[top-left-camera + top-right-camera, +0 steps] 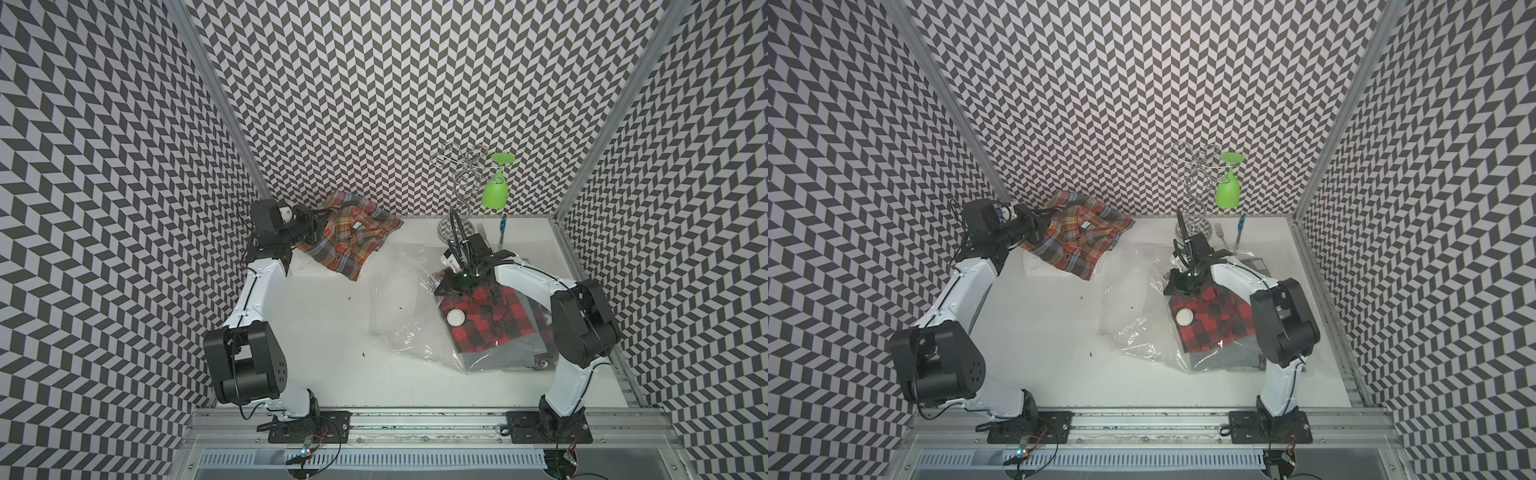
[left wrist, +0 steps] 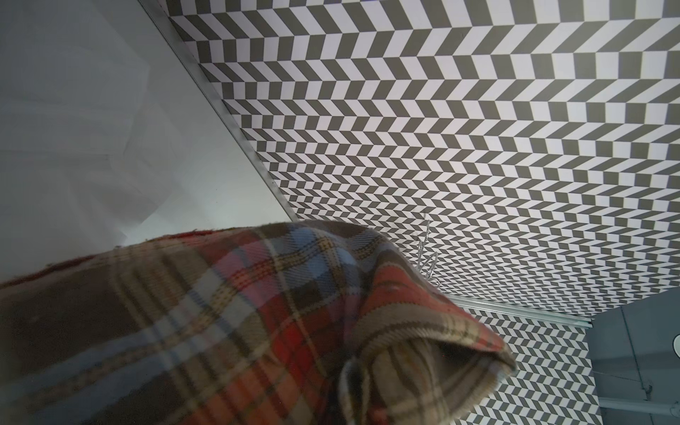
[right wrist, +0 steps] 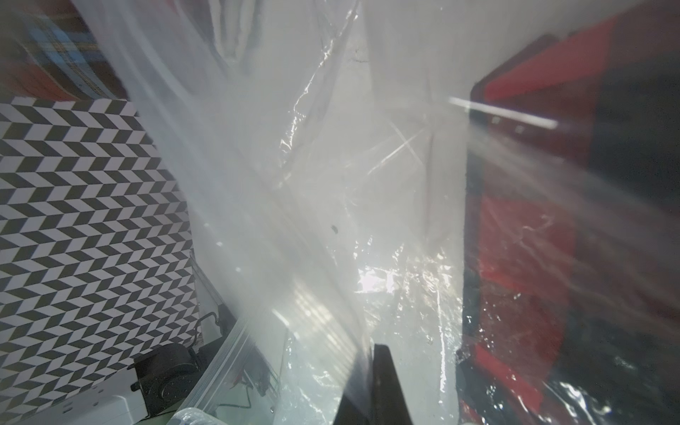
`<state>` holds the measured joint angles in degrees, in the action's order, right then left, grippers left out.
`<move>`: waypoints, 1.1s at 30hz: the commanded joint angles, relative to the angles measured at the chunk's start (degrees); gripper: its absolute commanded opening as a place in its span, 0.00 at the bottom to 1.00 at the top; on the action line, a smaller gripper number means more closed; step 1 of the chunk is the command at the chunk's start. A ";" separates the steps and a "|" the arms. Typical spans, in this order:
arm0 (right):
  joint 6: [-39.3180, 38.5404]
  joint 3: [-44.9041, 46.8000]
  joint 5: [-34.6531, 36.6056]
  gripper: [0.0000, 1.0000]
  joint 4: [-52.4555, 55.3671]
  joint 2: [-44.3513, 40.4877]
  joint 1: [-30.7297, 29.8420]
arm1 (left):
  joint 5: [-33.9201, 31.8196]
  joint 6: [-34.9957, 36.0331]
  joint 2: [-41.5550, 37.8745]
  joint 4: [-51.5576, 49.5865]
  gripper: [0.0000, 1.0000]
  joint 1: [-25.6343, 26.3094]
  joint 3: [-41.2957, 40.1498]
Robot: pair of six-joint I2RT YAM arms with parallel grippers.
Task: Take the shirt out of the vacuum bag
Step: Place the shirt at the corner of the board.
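An orange, brown and blue plaid shirt [image 1: 349,241] [image 1: 1075,245] hangs crumpled at the back left, outside the vacuum bag. My left gripper [image 1: 313,232] [image 1: 1038,226] is shut on its left edge. In the left wrist view the plaid shirt [image 2: 257,331] hides the jaws. The transparent vacuum bag [image 1: 399,291] [image 1: 1133,299] [image 3: 294,184] lies at the right with its white valve [image 1: 455,319] [image 1: 1184,317] facing up. Inside it are a red-and-black checked shirt [image 1: 494,320] [image 1: 1221,320] [image 3: 552,220] and a grey garment [image 1: 498,357]. My right gripper [image 1: 446,289] [image 1: 1173,286] [image 3: 368,353] is shut on the bag's plastic at its far edge.
A wire glass rack [image 1: 459,187] stands at the back right, with a green glass [image 1: 495,191] hanging upside down from it. A fork [image 1: 482,230] and a blue toothbrush [image 1: 503,228] lie beside its base. Patterned walls close in three sides.
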<state>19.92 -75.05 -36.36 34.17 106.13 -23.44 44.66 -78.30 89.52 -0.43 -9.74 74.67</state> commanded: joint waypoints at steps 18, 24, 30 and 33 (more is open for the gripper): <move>0.73 1.43 -0.51 0.00 -4.73 1.44 0.50 | 0.51 5.43 11.50 4.57 0.00 -5.37 0.01; 1.05 1.04 -0.21 0.00 -4.47 1.60 0.50 | 1.54 6.98 15.37 5.83 0.00 -7.29 -0.91; 1.31 0.51 -0.06 0.00 -4.25 1.67 0.41 | 1.92 10.70 19.55 3.06 0.00 -9.46 1.49; 1.41 0.66 0.06 0.00 -4.29 1.50 0.33 | 3.07 13.29 22.19 0.43 0.15 -10.30 5.22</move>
<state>21.23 -73.97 -36.91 31.73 107.11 -23.42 45.76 -68.86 110.63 2.00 -19.25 76.07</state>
